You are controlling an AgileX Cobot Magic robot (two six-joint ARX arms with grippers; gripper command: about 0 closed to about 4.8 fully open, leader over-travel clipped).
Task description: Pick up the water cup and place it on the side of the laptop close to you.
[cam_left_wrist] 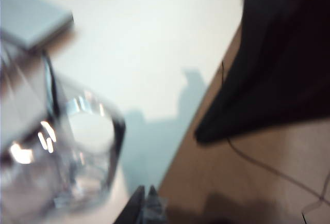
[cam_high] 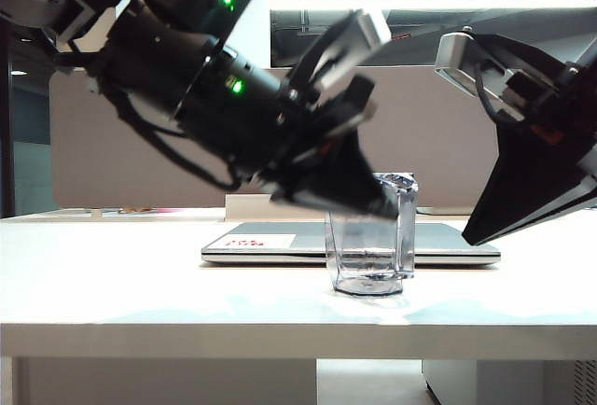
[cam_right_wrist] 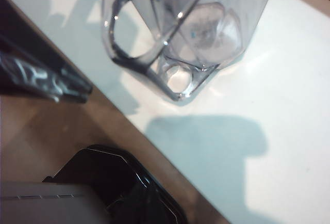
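The cup [cam_high: 371, 234] stands at the table's [cam_high: 112, 284] near edge before the laptop [cam_high: 280, 242] (apparently placed); left gripper [cam_high: 378, 202] closed, empty, at its rim; right gripper [cam_high: 476, 234] closed, empty, beside it.

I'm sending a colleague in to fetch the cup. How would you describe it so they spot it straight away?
On the white table, find the closed silver laptop. The cup stands upright just in front of it, nearer the table's front edge, with the shut left gripper at its rim and the shut right gripper off to the side. It is the only clear, see-through thing there.
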